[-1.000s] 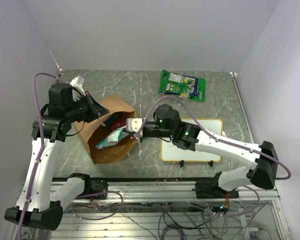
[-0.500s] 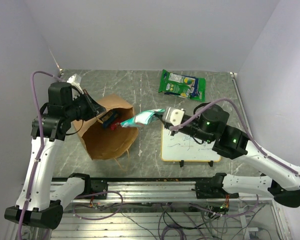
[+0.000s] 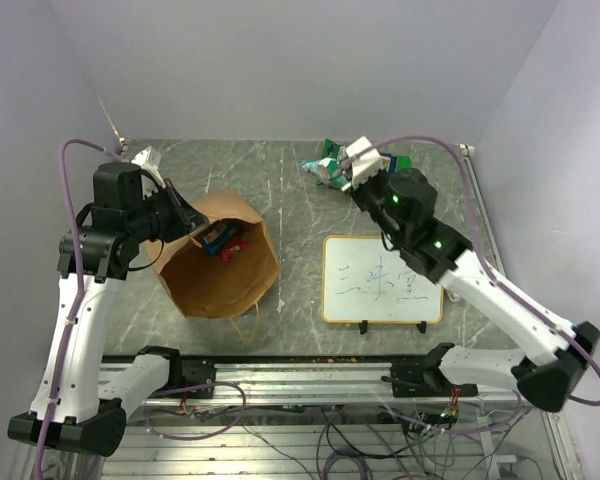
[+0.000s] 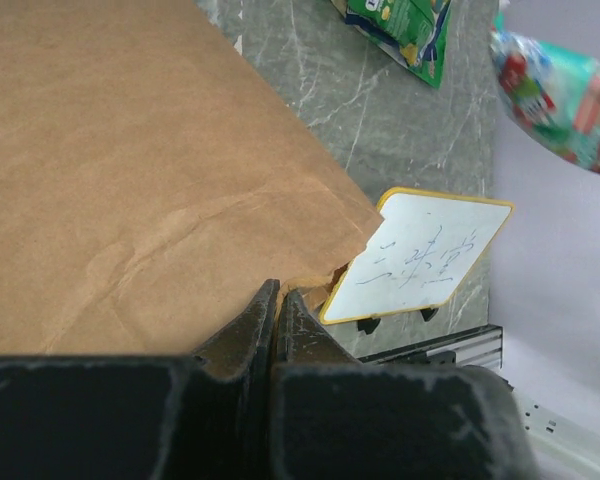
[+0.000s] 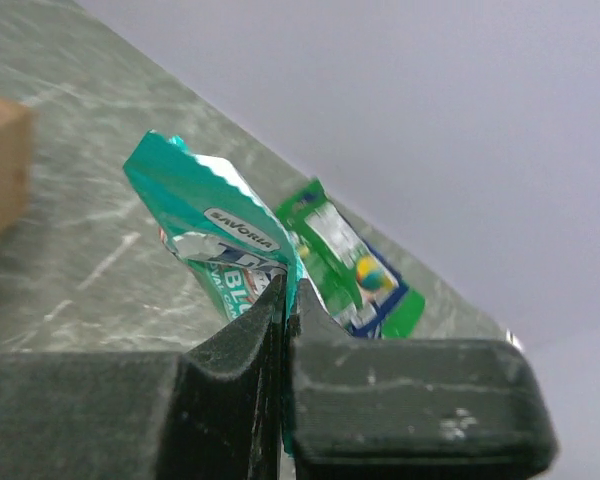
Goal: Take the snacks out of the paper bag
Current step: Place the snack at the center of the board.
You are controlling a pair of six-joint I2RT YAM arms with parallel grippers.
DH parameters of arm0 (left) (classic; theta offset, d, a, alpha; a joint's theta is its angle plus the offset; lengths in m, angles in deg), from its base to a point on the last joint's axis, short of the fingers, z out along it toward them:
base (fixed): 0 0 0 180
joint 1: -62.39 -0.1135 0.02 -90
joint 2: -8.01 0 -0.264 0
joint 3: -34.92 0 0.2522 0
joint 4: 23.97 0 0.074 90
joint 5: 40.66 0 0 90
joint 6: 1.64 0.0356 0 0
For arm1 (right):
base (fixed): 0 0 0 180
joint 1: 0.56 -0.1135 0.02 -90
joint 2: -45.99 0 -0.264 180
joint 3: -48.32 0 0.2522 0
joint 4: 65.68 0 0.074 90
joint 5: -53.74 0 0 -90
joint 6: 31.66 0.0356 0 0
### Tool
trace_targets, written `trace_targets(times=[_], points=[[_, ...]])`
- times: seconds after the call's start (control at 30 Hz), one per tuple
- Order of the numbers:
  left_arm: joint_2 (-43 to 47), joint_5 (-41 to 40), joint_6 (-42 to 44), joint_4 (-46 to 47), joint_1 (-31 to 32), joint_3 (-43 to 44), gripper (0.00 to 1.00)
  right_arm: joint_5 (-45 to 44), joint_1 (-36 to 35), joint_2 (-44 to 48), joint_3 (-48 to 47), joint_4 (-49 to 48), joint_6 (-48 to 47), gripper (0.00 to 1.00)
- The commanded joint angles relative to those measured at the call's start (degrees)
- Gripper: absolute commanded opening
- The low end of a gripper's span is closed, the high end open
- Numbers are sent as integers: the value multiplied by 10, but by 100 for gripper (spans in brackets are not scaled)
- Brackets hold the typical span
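The brown paper bag (image 3: 220, 270) lies open on the left of the table, with a blue pouch (image 3: 217, 236) and a red packet (image 3: 237, 245) showing in its mouth. My left gripper (image 3: 185, 222) is shut on the bag's rim; in the left wrist view its fingertips (image 4: 277, 296) pinch the paper bag (image 4: 130, 180). My right gripper (image 3: 342, 172) is shut on a teal pouch (image 3: 320, 170), held above the far table by the large green bag (image 3: 395, 165). The right wrist view shows the teal pouch (image 5: 220, 245) pinched, with the green bag (image 5: 355, 275) behind.
A yellow-framed whiteboard (image 3: 382, 278) with scribbles lies at right centre, also in the left wrist view (image 4: 420, 255). A white part of my left wrist shows at the far left corner. Walls close the table at the back and sides.
My right gripper pulled the teal pouch out of the bag and carried it right and back to the far side near the green bag. The left gripper kept its hold on the rim.
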Motion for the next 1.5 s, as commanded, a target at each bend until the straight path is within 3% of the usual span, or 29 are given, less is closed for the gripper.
trace_targets(times=[0.0,0.13,0.3,0.57,1.03,1.47], points=[[-6,-18,28,-23,2,41,7,-31,67,-68,-30,-49,65,0],[-6,-7,22,-13,2,35,7,-129,102,-154,-61,-87,138,0],[-3,-9,14,-9,2,31,7,-202,166,-295,-201,24,257,0],[-5,-7,12,-12,2,28,7,-296,210,-439,-315,51,220,0],[-14,-24,39,-45,2,49,7,-321,208,-583,-397,43,186,0],[-30,-37,63,-80,2,86,7,-301,163,-712,-464,22,192,0]])
